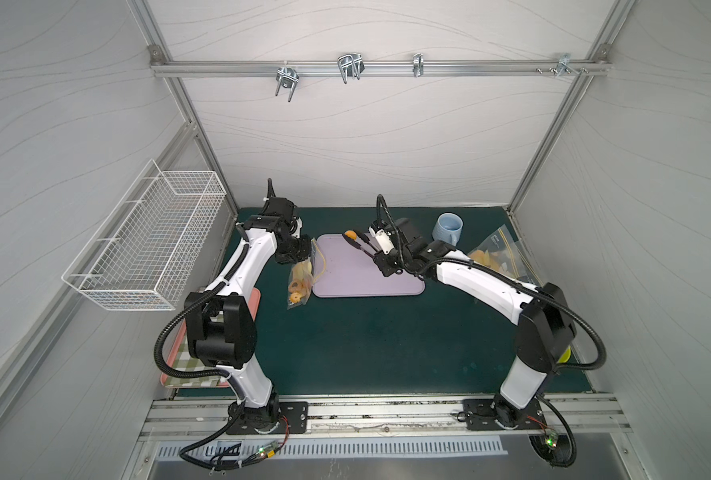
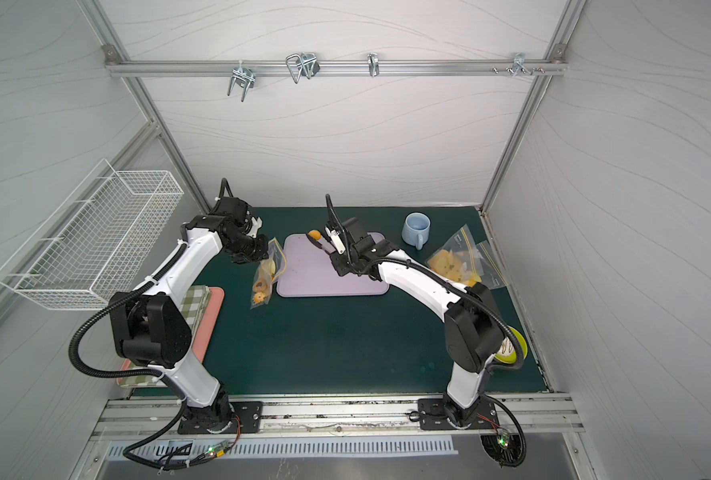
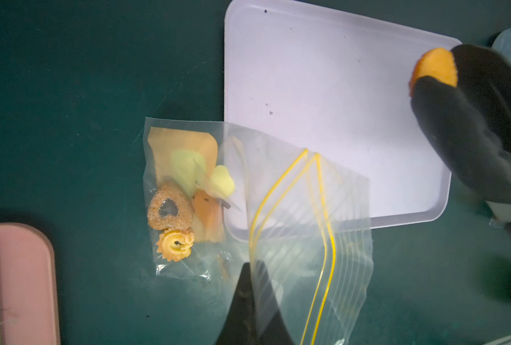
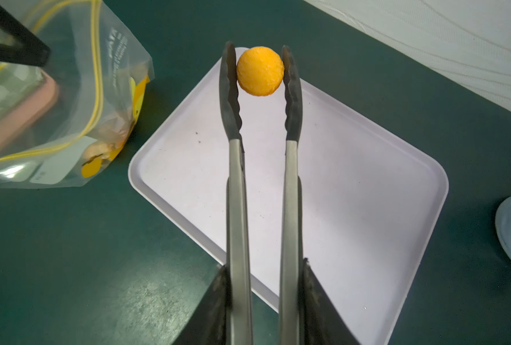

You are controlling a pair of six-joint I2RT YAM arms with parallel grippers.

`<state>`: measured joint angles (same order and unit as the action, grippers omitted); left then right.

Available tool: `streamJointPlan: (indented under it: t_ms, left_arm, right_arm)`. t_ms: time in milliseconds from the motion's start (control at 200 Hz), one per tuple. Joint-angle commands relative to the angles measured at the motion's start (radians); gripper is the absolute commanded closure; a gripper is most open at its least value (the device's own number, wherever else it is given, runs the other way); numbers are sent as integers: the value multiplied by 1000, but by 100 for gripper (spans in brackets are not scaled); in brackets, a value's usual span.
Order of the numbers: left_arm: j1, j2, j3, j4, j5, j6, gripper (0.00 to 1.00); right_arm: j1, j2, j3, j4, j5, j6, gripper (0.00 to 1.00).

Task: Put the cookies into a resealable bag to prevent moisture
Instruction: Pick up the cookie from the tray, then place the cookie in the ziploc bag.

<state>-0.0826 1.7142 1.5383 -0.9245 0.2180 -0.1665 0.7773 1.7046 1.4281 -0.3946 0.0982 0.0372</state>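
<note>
1. Cookies (image 3: pixel 170 227): several already inside the resealable bag (image 3: pixel 293 239), its bottom on the table at the tray's (image 3: pixel 338 89) edge.
2. Left end effector (image 3: pixel 252 265) pinched tight on the bag's lip, mouth open.
3. Right end effector (image 4: pixel 263 265) clamps tongs (image 4: pixel 290 179), which hold one round cookie (image 4: pixel 260 71) over the tray corner.
4. Tray otherwise bare. Left to do, I judge: drop it in, then seal.

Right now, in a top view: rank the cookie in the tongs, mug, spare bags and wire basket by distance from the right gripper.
1. Cookie: at the tips of the tongs that the right gripper holds.
2. Mug: at the back, on the gripper's right.
3. Spare bags: further right, near the right wall.
4. Basket: on the left wall, beyond the left arm.
</note>
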Motion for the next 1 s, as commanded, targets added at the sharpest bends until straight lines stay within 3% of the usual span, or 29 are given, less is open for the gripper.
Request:
streamJointPlan:
  t_ms: [0,185,365,815,995]
  left_arm:
    - [-8,22,26,6,31,22,100]
    - [-9,20,26,6,37,23,100]
    - [-12,18,26,6,38,24,100]
    - [-14,14,26,6,41,27,100]
    - [-14,14,26,4,38,28,100]
  right_arm:
    - [9,-102,-58,61,-88,-15,63]
    - [49,-204,-111,63,-218,-84,63]
    - [78,-191,-93,42,-282,-124,63]
    - [106,-63,-12,31,-286,-123,62]
    - [106,-57,-20,44,-291,-116,52]
